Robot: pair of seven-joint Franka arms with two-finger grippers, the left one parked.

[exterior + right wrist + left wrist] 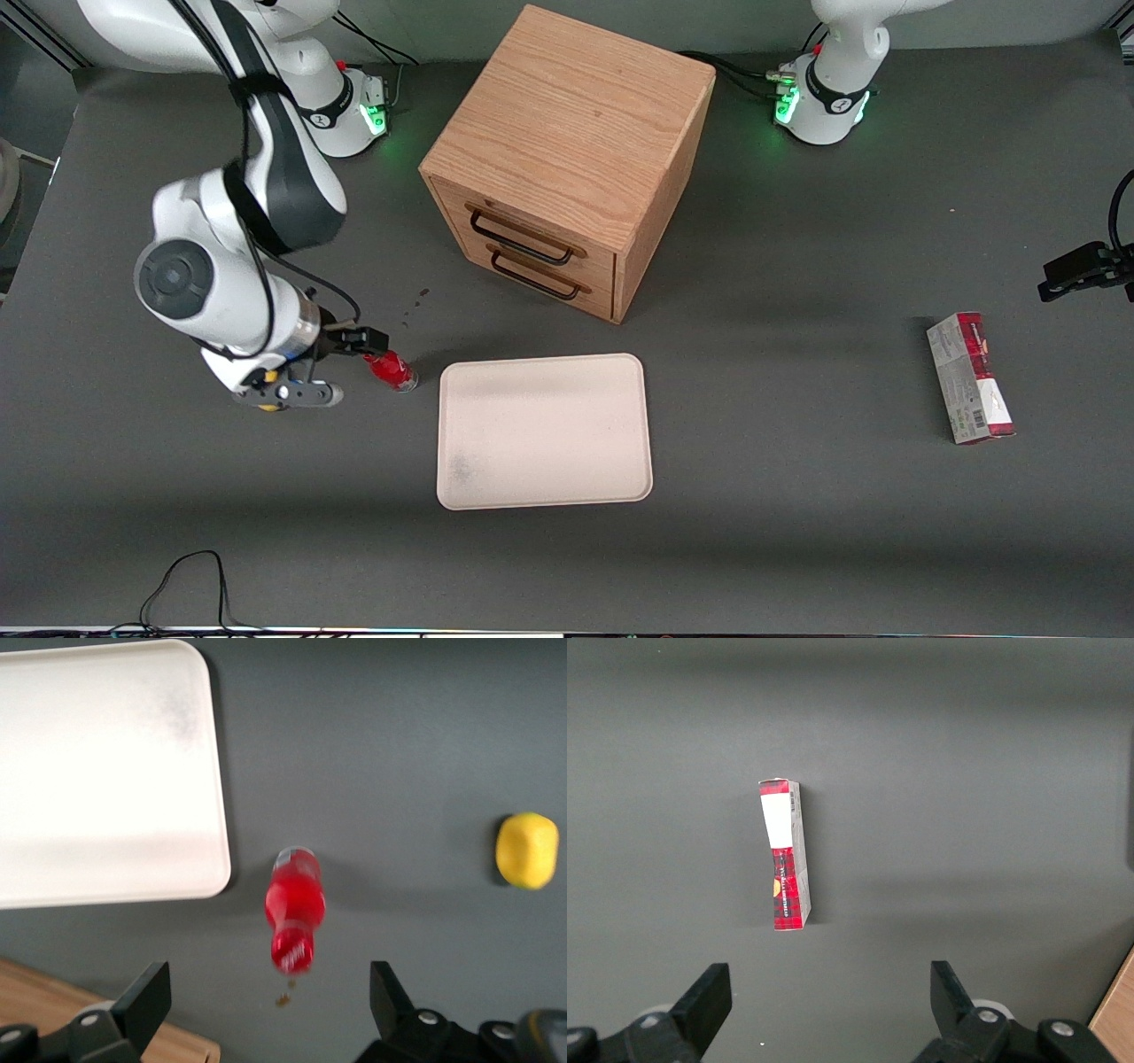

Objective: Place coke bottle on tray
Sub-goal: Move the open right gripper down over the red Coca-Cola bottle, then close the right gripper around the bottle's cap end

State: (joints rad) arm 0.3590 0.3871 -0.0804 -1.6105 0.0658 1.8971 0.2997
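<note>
Coke bottle (295,920) stands on the tabletop (797,532), just beside a corner of the tray (542,431) but not on it. We have the end effector (270,1005) above it with its fingers (146,1001) wide open and holding nothing, so we think a grab comes next. The tray is bare, with lots of room. A yellow lump (526,850) sits apart.

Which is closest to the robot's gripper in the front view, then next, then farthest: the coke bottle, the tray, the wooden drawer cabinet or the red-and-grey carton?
From the gripper, open above the bottle:
1. Coke bottle, right beside the fingers.
2. Tray, just next to the bottle.
3. Wooden drawer cabinet, farther from the front camera than the tray.
4. Red-and-grey carton, toward the parked arm's end of the table.
</note>
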